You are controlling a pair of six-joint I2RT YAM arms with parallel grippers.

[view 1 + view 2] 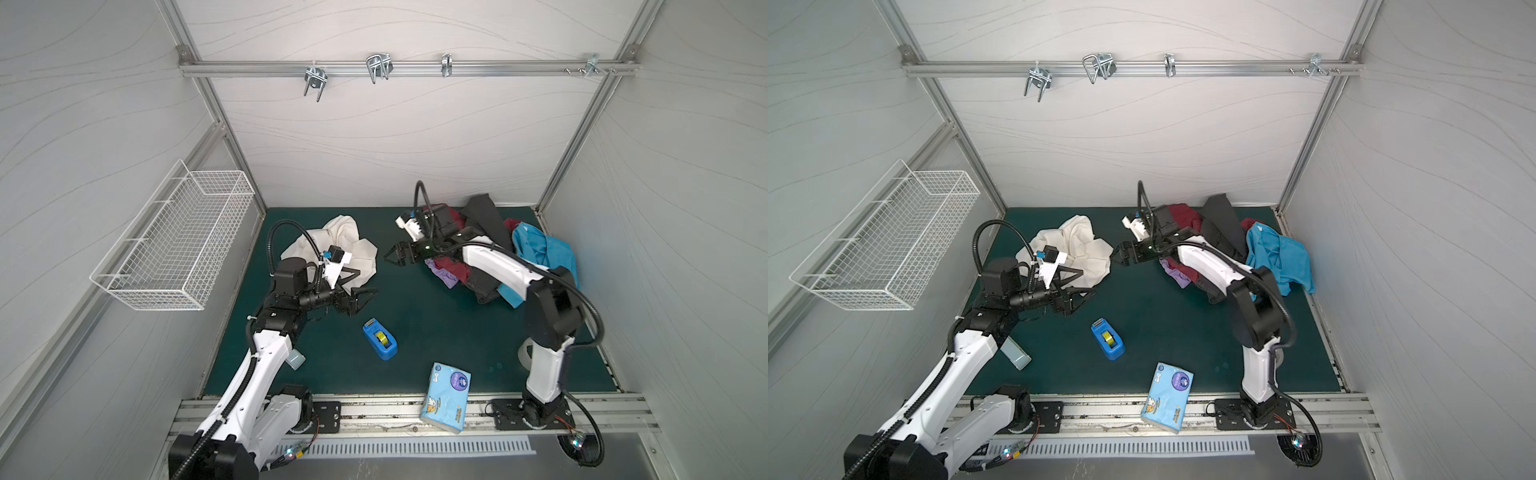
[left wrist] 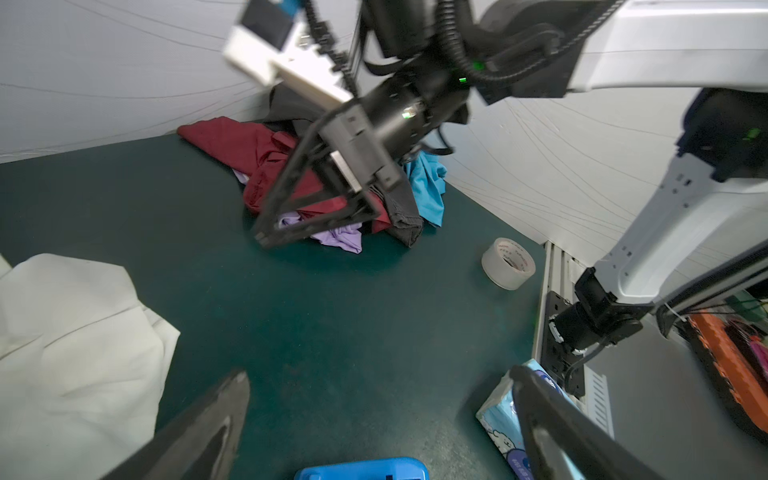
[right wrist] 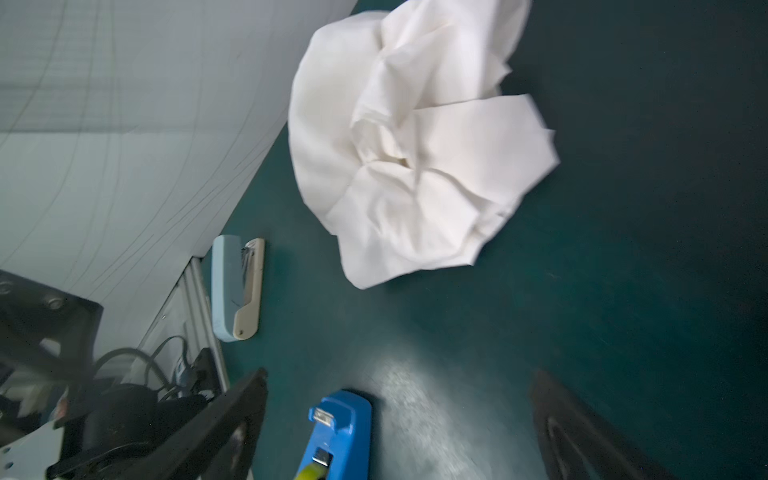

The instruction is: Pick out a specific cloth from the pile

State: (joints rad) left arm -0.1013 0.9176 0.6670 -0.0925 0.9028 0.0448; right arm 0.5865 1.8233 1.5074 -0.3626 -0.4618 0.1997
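Note:
The cloth (image 1: 336, 243) (image 1: 1077, 249) is a crumpled off-white garment lying alone on the green mat, left of centre; it also shows in the wrist views (image 2: 70, 332) (image 3: 415, 145). The pile (image 1: 494, 253) (image 1: 1221, 241) (image 2: 332, 191) of maroon, turquoise, black and lilac garments sits at the back right. My left gripper (image 1: 365, 301) (image 1: 1082, 301) (image 2: 378, 374) hangs open and empty just in front of the cloth's near edge. Between cloth and pile, my right gripper (image 1: 390, 259) (image 1: 1117, 255) (image 3: 401, 374) is open and empty, pointing toward the cloth.
A blue tape dispenser (image 1: 379, 338) (image 3: 336, 428) stands mid-mat. A blue tissue pack (image 1: 446, 397) lies at the front edge. A stapler (image 3: 237, 286) lies by the left wall, a tape roll (image 2: 508, 264) by the right. A white wire basket (image 1: 174, 245) hangs on the left wall.

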